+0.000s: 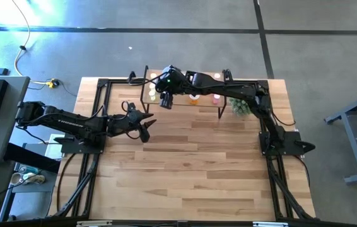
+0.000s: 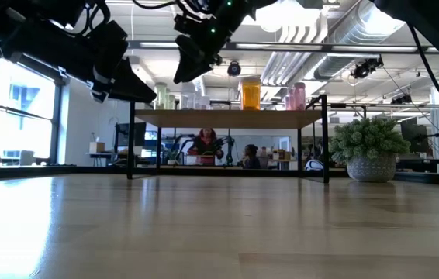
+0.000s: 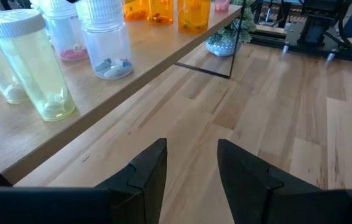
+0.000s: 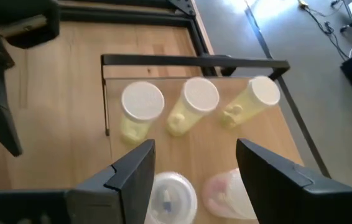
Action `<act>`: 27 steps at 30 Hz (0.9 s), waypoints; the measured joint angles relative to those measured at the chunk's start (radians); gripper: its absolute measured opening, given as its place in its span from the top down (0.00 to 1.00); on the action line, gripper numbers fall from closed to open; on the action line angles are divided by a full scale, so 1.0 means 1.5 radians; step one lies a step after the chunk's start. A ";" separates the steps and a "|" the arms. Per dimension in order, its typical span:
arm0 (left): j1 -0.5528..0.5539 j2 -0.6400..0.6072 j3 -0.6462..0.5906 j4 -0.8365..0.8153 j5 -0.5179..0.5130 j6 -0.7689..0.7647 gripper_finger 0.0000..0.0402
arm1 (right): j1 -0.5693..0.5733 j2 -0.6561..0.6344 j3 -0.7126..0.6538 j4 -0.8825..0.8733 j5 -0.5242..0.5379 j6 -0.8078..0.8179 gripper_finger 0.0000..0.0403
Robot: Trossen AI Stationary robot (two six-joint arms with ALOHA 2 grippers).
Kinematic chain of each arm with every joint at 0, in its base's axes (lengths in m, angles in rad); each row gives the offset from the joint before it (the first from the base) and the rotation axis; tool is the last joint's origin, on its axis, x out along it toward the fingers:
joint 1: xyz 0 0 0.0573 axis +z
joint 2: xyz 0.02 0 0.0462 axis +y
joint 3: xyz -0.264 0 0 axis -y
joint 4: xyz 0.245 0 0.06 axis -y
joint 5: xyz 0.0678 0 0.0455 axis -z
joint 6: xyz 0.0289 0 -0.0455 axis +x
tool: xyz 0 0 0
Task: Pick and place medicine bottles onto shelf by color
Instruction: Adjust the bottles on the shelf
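The shelf [image 1: 185,108] stands at the table's far side on thin black legs. On its top stand medicine bottles: yellow-green ones [image 4: 194,102] at the left end, a clear one [image 4: 170,194] and a pinkish one [image 4: 226,191] beside them, then orange ones [image 1: 194,98] and pink ones [image 1: 216,98] farther right. My right gripper [image 4: 194,165] hovers open above the shelf's left part, over the clear and pinkish bottles, with nothing between its fingers. My left gripper [image 3: 191,168] waits open in front of the shelf's left end, above the table, holding nothing.
A green spiky plant in a white pot [image 2: 371,151] stands on the table at the shelf's right end. Black frame rails [image 1: 96,94] run along the table's left and right sides. The wooden tabletop [image 1: 191,170] stretches toward the near edge in front of the shelf.
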 joint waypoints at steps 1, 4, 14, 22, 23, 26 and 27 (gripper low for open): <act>0.000 0.000 0.000 0.000 0.000 0.000 0.67 | 0.000 0.000 0.000 -0.004 0.002 0.000 0.46; 0.000 0.000 0.000 0.000 0.000 0.000 0.67 | 0.000 0.000 0.000 -0.007 0.003 0.000 0.46; 0.000 0.000 0.000 0.000 0.000 0.000 0.67 | 0.000 0.000 0.000 -0.014 0.032 0.002 0.46; 0.000 0.000 0.000 0.000 0.000 0.000 0.67 | 0.000 0.000 0.002 -0.027 0.044 0.007 0.46; 0.000 0.000 0.000 0.000 0.000 0.000 0.67 | 0.000 0.000 0.002 -0.028 0.044 0.007 0.46; 0.000 0.000 0.000 0.000 0.000 0.000 0.67 | 0.000 0.000 0.013 -0.053 0.056 0.012 0.46; 0.000 0.000 0.000 -0.001 0.000 0.000 0.67 | 0.000 0.000 0.018 -0.063 0.062 0.015 0.46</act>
